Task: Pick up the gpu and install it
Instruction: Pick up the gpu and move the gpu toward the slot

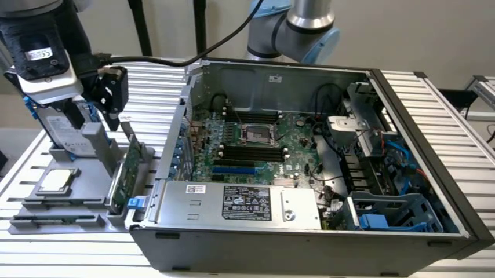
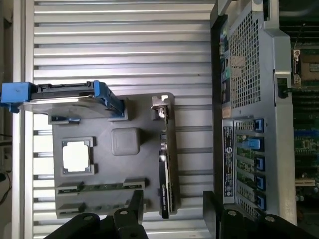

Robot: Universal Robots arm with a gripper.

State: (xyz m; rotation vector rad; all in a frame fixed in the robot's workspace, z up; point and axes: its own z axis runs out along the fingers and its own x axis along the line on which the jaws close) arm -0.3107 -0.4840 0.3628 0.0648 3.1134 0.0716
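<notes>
Wrist view: gripper (image 2: 172, 201) spread wide astride the edge-on gpu (image 2: 165, 164), fingers (image 2: 134, 205) partly cropped.

My gripper (image 2: 173, 211): black.
gpu (image 2: 165, 174): green board, black cooler, silver bracket.
hard drive (image 2: 70, 99): silver, blue rails.
cpu (image 2: 77, 155): silver.
holder (image 2: 124, 169): plain grey.
table (image 2: 124, 40): silvery, ribbed in parallel stripes.
computer case (image 2: 249, 55): grey, perforated dot pattern.
motherboard (image 1: 267, 136): green, one blue slot.
</notes>
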